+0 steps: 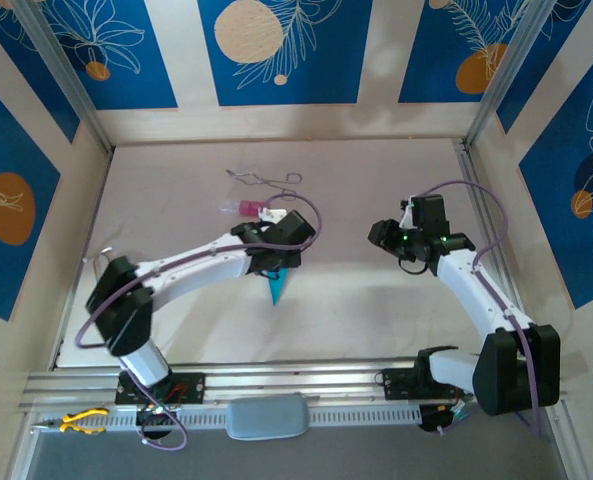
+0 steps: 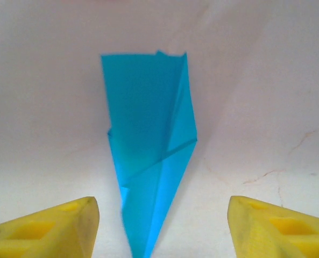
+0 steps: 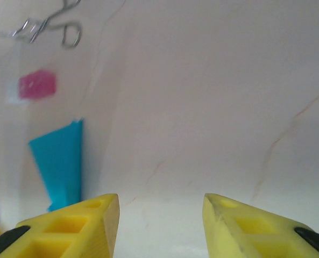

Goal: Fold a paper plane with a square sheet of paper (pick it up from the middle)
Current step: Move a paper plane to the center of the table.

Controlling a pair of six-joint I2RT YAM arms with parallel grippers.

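A: left arm pose?
B: top view: reaches from its base toward 1 o'clock, wrist bent down, left gripper (image 2: 162,207) right over the paper plane (image 1: 276,288)
A: gripping it?
B: no. fingers wide apart, plane lies on the table (image 1: 356,310) between them, touching neither, tip toward 6 o'clock
A: right arm?
B: folded up from its base, right gripper (image 3: 160,204) aimed at 9 o'clock, sitting at 2 o'clock of the plane, well apart. fingers parted, nothing between
A: anything else?
B: pink block (image 1: 244,207) at 11 o'clock of the plane, forceps (image 1: 266,180) just beyond
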